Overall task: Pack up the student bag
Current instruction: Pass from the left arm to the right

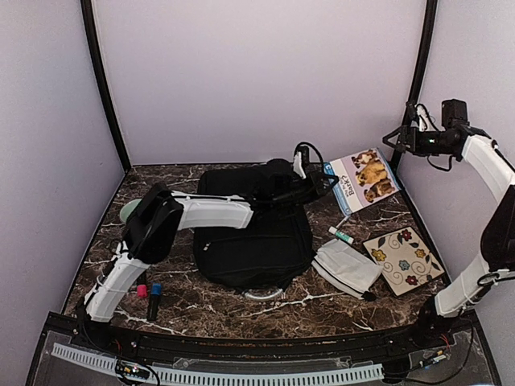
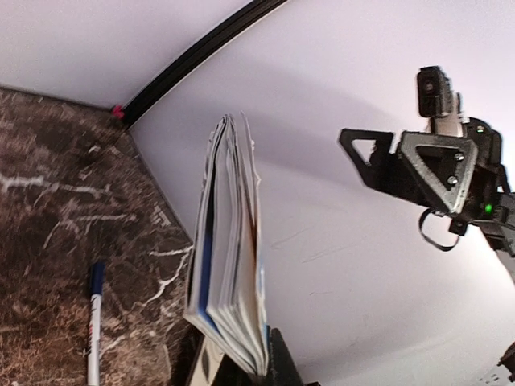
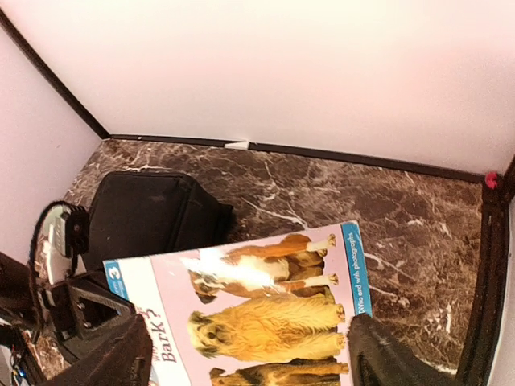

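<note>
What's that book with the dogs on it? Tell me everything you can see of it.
The dog book is a thin, closed paperback with a pale cover. It shows photos of dogs, a title ending in "Bark?", a blue stripe along one edge and a 3 in a blue corner box. Its pages fan slightly. The left arm's fingers pinch one edge, holding it tilted beside the black student bag, near the far right corner of the table. I cannot tell whether it touches the table.

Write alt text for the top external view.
The left gripper clamps a thin paperback book with dogs on its cover, beside a large black fabric backpack on the dark marbled table. The right gripper hangs raised at the far right.
</note>
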Controlling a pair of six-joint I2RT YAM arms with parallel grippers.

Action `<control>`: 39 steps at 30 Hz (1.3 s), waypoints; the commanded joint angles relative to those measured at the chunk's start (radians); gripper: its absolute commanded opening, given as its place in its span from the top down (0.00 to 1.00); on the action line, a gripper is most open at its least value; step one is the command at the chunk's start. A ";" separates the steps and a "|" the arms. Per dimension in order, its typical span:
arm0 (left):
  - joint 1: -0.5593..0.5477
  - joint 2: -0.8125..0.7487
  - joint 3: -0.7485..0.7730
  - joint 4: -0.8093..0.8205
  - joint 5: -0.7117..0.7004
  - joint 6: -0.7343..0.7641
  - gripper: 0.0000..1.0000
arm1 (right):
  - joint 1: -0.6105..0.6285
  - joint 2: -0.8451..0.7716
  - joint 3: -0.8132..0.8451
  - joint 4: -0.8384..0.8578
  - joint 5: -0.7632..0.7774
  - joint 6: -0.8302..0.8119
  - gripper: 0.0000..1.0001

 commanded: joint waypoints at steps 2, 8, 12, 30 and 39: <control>0.040 -0.326 -0.129 0.018 0.063 0.119 1.00 | 0.005 -0.116 0.045 -0.001 -0.138 0.022 0.01; 0.111 -0.605 -0.418 -0.081 0.136 0.184 1.00 | 0.004 -0.154 0.061 -0.022 -0.375 -0.031 0.01; 0.123 -0.802 -0.547 -0.299 0.163 0.338 1.00 | 0.027 -0.136 0.111 -0.180 -0.449 -0.192 0.04; 0.140 -1.009 -0.437 -1.311 0.331 0.883 1.00 | 0.430 0.098 0.340 -0.536 -0.306 -0.656 0.18; 0.061 -0.905 -0.346 -1.456 0.337 1.005 1.00 | 0.646 0.135 0.204 -0.588 -0.252 -0.753 0.25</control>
